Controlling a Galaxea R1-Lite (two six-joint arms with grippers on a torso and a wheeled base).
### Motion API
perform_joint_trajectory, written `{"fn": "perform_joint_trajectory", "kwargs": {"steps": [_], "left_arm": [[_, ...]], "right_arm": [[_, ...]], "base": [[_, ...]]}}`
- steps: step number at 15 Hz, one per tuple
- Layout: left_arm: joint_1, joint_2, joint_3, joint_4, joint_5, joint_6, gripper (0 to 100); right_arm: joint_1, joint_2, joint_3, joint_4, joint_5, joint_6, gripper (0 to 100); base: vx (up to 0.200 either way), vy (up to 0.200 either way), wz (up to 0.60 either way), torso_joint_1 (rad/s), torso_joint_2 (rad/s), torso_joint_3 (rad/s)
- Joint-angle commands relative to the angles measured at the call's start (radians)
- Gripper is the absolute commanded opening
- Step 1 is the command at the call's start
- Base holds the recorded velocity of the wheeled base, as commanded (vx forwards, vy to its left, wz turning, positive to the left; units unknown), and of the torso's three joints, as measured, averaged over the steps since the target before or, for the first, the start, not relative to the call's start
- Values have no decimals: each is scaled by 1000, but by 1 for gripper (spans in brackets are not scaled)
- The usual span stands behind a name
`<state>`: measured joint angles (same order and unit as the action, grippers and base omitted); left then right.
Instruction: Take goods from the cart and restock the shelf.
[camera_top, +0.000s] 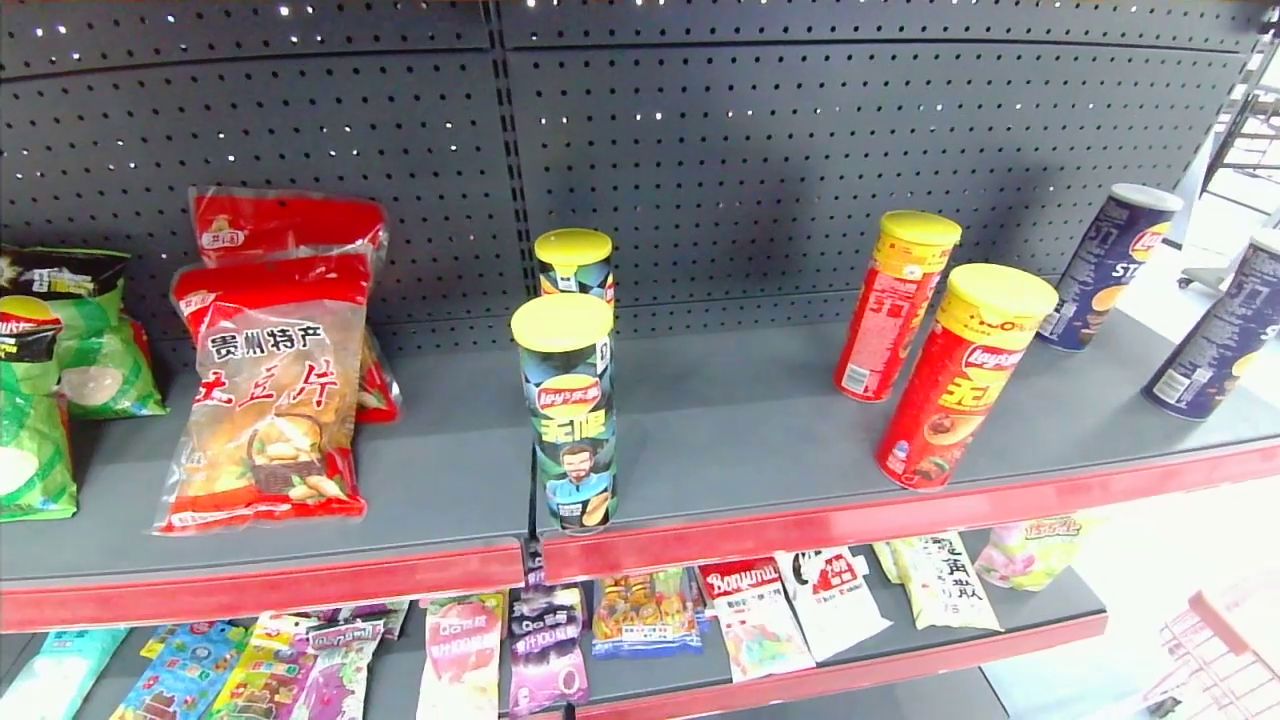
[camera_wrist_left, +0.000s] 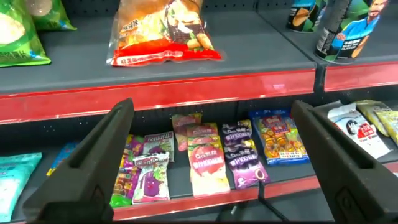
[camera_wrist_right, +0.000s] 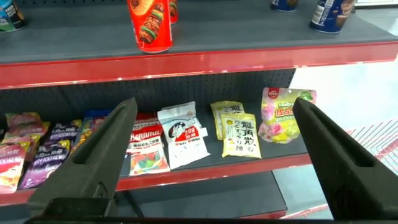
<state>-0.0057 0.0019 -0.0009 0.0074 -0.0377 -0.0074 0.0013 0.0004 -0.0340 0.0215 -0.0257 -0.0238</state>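
The upper shelf is dark grey with a red front lip. On it stand two black-and-green chip cans with yellow lids, two red cans and two dark blue cans. Red potato-slice bags and green bags lie at the left. My left gripper hangs open and empty below that shelf's lip, facing the lower shelf's candy packets. My right gripper is also open and empty, facing white and yellow packets under a red can.
A corner of the red wire cart shows at the lower right. The lower shelf is lined with small snack packets. Bare shelf room lies between the green cans and the red cans. A perforated back panel closes the shelf behind.
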Motion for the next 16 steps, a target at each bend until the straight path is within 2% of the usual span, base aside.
{"fn": "perform_joint_trajectory", "kwargs": {"steps": [1,4,9,16], "left_arm": [[0,0,1,0,-1,0,100],[0,0,-1,0,1,0,100],[0,0,1,0,1,1,100],[0,0,1,0,1,7,100]], "right_arm": [[0,0,-1,0,0,-1,100],[2,0,0,0,0,-1,100],[0,0,0,0,3,-2,100],[2,0,-1,0,9,-5,100]], "base": [[0,0,0,0,0,0],[0,0,600,2,2,5],[0,0,0,0,0,0],[0,-200,0,2,6,1]]}}
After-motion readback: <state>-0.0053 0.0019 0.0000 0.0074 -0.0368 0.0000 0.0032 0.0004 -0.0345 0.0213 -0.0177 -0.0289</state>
